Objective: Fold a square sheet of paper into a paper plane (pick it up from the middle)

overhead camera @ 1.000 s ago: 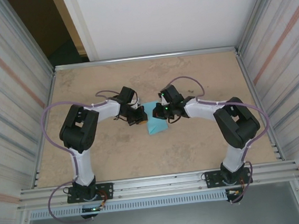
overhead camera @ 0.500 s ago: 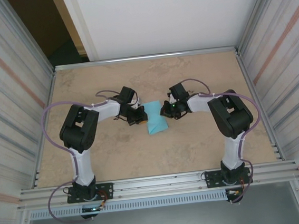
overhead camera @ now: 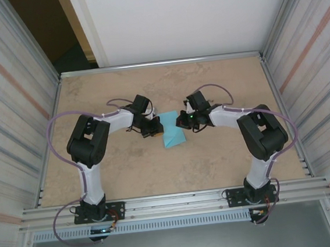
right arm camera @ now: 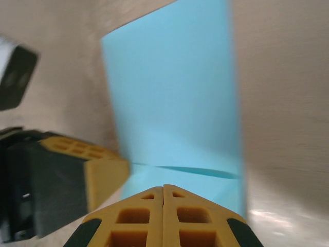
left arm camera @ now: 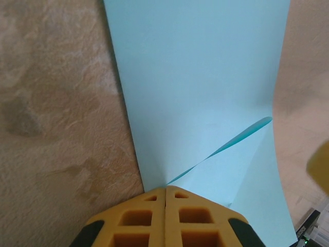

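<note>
The light-blue sheet of paper (overhead camera: 173, 137) lies on the tan table between my two grippers, partly folded. In the left wrist view the sheet of paper (left arm camera: 200, 82) shows a raised flap whose crease runs from the tips up to the right. My left gripper (left arm camera: 165, 188) is shut, its tips resting at the paper's near edge. My right gripper (right arm camera: 163, 186) is also shut, its tips held above the sheet of paper (right arm camera: 175, 103) just short of a lifted fold line. From above, the left gripper (overhead camera: 155, 127) and right gripper (overhead camera: 180, 121) face each other across the paper's middle.
The left gripper's yellow finger (right arm camera: 105, 175) sits close beside the right tips. Aluminium rails (overhead camera: 159, 64) and corrugated walls (overhead camera: 11, 103) bound the tan table (overhead camera: 134, 167). Purple cables (overhead camera: 57, 125) loop beside each arm.
The right gripper pulled back to the right off the middle of the paper, and its elbow shifted. The paper lies flatter. The left arm stayed put.
</note>
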Robot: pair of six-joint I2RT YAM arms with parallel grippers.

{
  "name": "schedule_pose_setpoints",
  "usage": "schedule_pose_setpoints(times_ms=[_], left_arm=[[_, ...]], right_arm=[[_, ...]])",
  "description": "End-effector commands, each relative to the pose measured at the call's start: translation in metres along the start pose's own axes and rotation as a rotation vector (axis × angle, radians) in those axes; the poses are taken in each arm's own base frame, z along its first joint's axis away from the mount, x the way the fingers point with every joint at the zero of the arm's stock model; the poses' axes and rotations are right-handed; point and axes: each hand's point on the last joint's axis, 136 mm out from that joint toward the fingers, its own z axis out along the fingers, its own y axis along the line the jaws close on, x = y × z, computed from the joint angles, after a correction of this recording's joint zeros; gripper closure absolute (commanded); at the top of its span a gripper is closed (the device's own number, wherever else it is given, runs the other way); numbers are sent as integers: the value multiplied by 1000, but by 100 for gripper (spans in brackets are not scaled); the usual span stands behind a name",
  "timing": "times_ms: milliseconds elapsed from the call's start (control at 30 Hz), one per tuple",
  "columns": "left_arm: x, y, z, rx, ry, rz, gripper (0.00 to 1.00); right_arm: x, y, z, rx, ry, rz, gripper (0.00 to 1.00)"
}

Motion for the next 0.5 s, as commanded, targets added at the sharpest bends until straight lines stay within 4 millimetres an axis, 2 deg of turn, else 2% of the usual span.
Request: schedule_pose_setpoints(times_ms=[0, 100, 267, 467], left_arm=[[26, 44, 18, -151, 94, -48, 100], [25, 42, 17, -143, 93, -39, 100], [22, 38, 17, -135, 89, -34, 100], [16, 31, 13, -121, 77, -20, 100]], right_arm=[[19, 8, 17, -33, 101, -1, 100], [30, 8, 29, -50, 149, 18, 100], [41, 2, 37, -43, 184, 43, 100], [52, -36, 43, 85, 199, 110, 100]])
